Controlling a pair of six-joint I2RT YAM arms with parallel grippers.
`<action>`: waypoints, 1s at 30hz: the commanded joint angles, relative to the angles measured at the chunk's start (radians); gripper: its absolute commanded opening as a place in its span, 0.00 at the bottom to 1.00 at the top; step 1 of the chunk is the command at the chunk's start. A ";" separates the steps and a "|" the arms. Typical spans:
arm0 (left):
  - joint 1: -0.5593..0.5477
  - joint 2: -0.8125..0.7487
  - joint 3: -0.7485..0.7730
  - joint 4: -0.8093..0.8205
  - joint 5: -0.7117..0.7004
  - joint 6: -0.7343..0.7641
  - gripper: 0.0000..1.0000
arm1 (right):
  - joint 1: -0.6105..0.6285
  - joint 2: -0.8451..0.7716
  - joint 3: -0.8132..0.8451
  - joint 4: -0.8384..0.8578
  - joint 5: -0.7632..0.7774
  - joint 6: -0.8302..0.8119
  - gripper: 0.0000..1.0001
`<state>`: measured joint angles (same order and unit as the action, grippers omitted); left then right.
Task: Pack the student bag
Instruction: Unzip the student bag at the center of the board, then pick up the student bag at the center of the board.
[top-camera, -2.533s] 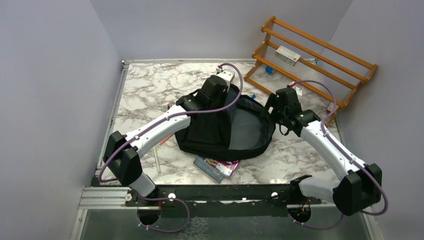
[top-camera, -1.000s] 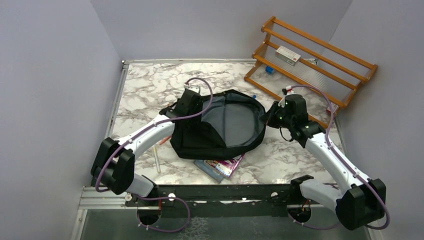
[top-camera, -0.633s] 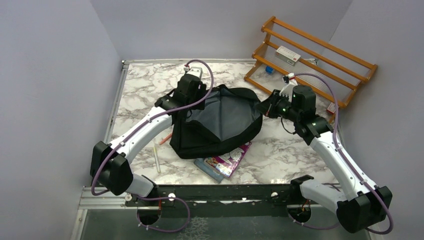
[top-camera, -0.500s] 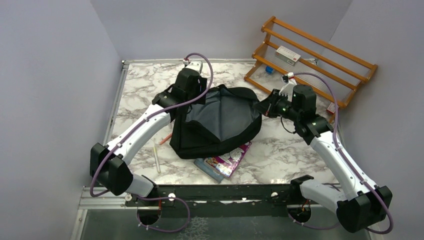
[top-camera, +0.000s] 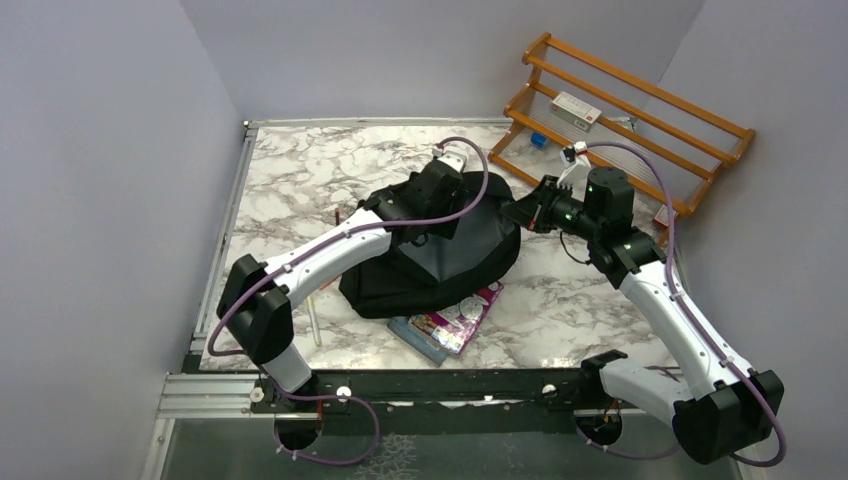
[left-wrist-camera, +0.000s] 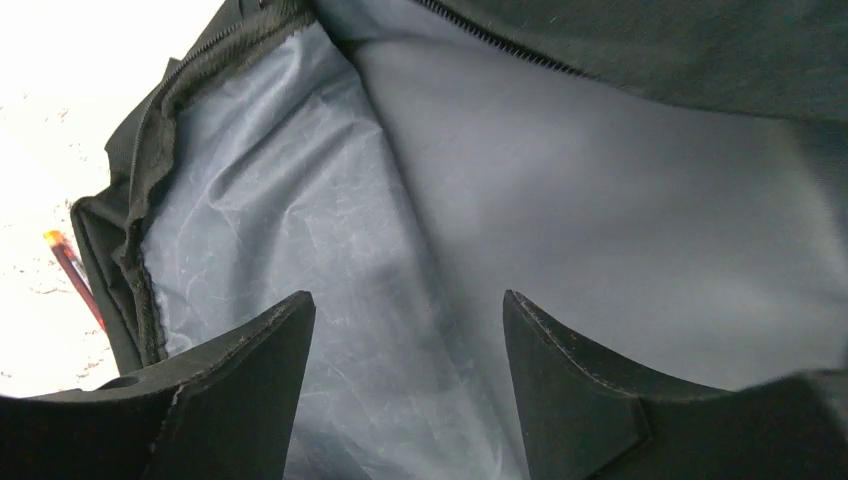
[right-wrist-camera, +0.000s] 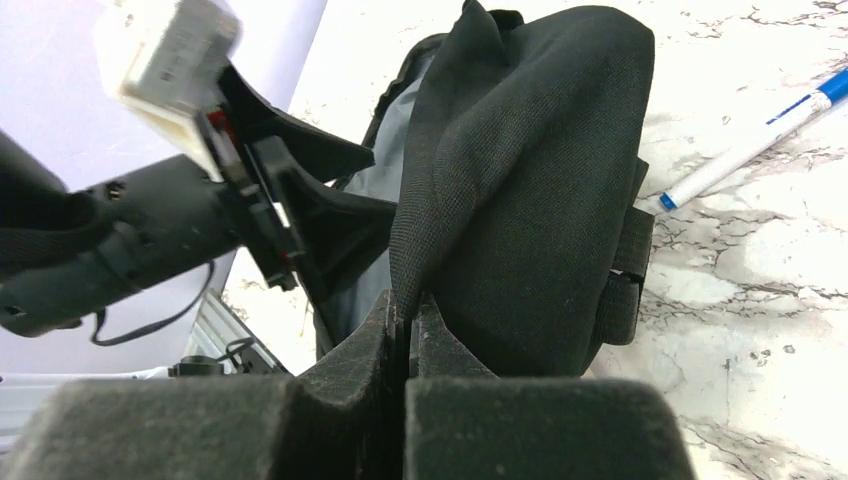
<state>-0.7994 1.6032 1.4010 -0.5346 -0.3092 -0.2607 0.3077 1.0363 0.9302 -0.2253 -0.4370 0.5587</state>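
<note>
Marble-patterned table (top-camera: 290, 170) is hosting a packing job, with the student bag (top-camera: 470, 255) lying at its middle between both arms. The right gripper (right-wrist-camera: 405, 300) is staying clamped on a fold of the bag's rim, holding it raised. The left gripper (left-wrist-camera: 407, 300), moments ago at the bag's far left edge, is now swinging over the mouth, jaws spread and empty above the grey lining. With the opening exposed, loading appears ready to begin; a pink-covered book (top-camera: 450, 328) and a pale pen (top-camera: 314, 322) are waiting outside.
</note>
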 joint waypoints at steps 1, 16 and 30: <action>-0.004 0.026 0.018 -0.036 -0.104 -0.045 0.72 | -0.001 -0.009 0.036 0.077 -0.050 0.022 0.01; -0.039 0.158 0.004 -0.039 -0.158 -0.017 0.76 | -0.001 -0.017 0.002 0.088 -0.051 0.035 0.01; -0.047 0.173 -0.005 -0.128 -0.319 0.043 0.55 | -0.001 -0.027 -0.016 0.084 -0.011 0.042 0.01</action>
<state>-0.8448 1.7817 1.3983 -0.6186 -0.5518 -0.2455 0.3077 1.0363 0.9222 -0.2066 -0.4461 0.5861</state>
